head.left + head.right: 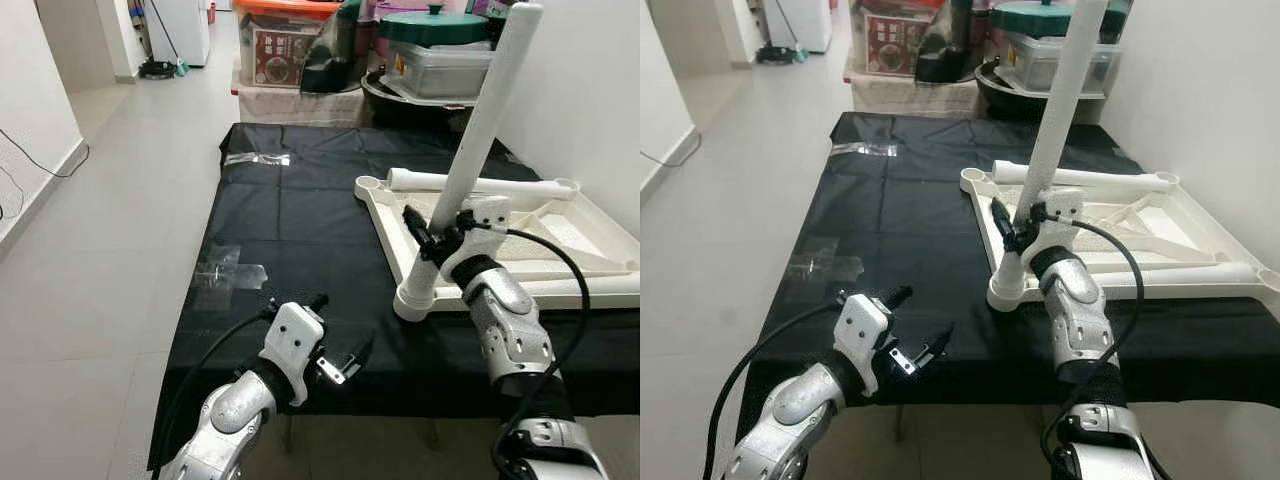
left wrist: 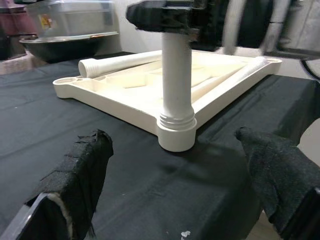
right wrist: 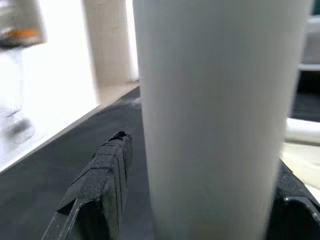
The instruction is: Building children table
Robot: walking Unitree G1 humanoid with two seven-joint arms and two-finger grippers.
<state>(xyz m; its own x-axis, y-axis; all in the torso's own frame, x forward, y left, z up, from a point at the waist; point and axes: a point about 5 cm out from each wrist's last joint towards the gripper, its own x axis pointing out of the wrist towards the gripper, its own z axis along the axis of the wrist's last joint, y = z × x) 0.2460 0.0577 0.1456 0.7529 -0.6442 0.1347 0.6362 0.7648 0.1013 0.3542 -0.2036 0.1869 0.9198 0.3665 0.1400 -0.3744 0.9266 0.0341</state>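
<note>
So the white table leg (image 1: 487,120) is standing up in the near corner socket (image 1: 413,302) of the upside-down white tabletop (image 1: 600,240), leaning a bit toward the wall rather than dead straight. The tabletop lies flat on a black sheet (image 1: 290,220) spread over a table, underside up so you can see the ribs, and another loose leg (image 1: 480,183) lies across its far edge. The right claw (image 1: 432,240) is wrapped around the standing leg low down, just above the socket, fingers pinching the tube from both sides; in the right wrist view the leg sits right between the black fingers (image 3: 102,175). The left claw (image 1: 340,350) hovers over the sheet near its front edge, off to the left of the socket and not touching anything, with its fingers (image 2: 80,175) spread wide and the leg's base in plain sight between them from the wrist camera. There are a couple of clear tape patches (image 1: 225,270) stuck on the sheet. Behind it all, a stack of storage bins (image 1: 440,60) and a big basin sit against the far side, with pale tile floor (image 1: 110,220) running off to the left.
</note>
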